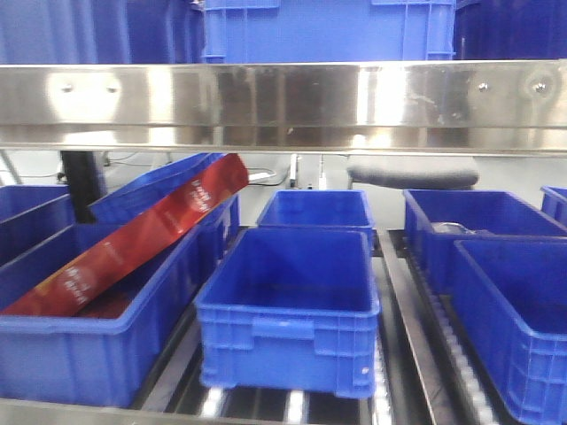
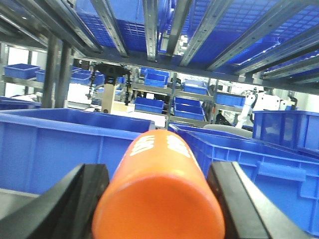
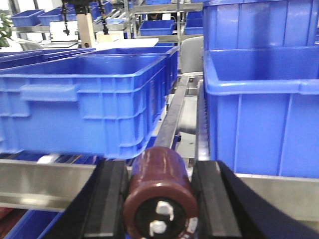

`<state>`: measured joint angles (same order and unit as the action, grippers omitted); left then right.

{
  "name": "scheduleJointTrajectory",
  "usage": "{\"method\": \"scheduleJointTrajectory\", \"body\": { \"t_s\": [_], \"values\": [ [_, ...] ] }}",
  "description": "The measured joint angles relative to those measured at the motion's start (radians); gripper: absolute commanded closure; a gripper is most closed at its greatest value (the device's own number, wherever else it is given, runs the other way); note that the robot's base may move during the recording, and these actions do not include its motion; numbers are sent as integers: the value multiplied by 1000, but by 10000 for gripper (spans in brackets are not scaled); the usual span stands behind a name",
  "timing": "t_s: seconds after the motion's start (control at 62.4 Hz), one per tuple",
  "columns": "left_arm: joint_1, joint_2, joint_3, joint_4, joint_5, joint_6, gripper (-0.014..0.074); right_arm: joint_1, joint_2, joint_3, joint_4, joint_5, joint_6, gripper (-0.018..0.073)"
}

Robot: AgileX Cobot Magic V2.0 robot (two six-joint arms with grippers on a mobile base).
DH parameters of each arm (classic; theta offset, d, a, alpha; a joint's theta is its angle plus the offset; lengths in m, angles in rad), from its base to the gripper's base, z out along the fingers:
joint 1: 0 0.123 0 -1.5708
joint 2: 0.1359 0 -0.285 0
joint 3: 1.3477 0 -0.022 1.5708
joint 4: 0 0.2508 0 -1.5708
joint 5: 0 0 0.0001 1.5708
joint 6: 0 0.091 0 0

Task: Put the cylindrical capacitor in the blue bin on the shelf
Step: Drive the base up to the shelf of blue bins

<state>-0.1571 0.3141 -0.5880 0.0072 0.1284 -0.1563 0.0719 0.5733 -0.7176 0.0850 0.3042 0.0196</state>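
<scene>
**Status: capacitor held at the shelf front, outside every bin**

1. Shelf. The shelf [image 1: 283, 102] spans the front view. Its wide polished steel rail runs across the upper part of that view. Roller tracks [image 1: 461, 354] separate the bays on the lower level.

2. Bins. The centre bin [image 1: 288, 310] stands at the front of the middle bay with its interior bare. A rear bin [image 1: 316, 210] sits directly behind it. The left bin [image 1: 89, 345] contains a long red package [image 1: 142, 239], which lies tilted with its upper end leaning on the bin behind. Further blue bins occupy the right bay and the level above.

3. Orange cylinder. In the left wrist view, the left gripper [image 2: 158, 199] is closed around an orange cylinder [image 2: 159, 194]. Both black fingers [image 2: 65, 204] press against its sides. The cylinder points at the blue bins ahead.

4. Cylindrical capacitor. In the right wrist view, the right gripper [image 3: 159, 199] clamps the cylindrical capacitor [image 3: 159, 194], a dark reddish-brown cylinder with metal terminals on the end facing the camera. The jaws stand only as far apart as the capacitor's width. The capacitor is in front of the steel rail and points at the track between two bins. It is in no bin.

5. Neither gripper appears in the front view.
</scene>
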Motion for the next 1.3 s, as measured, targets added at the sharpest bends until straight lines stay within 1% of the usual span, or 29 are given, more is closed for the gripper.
{"method": "scheduleJointTrajectory", "body": {
  "t_s": [1.299],
  "values": [
    [0, 0, 0, 0, 0, 0, 707, 0, 0, 0, 0, 0, 0, 722]
  ]
}}
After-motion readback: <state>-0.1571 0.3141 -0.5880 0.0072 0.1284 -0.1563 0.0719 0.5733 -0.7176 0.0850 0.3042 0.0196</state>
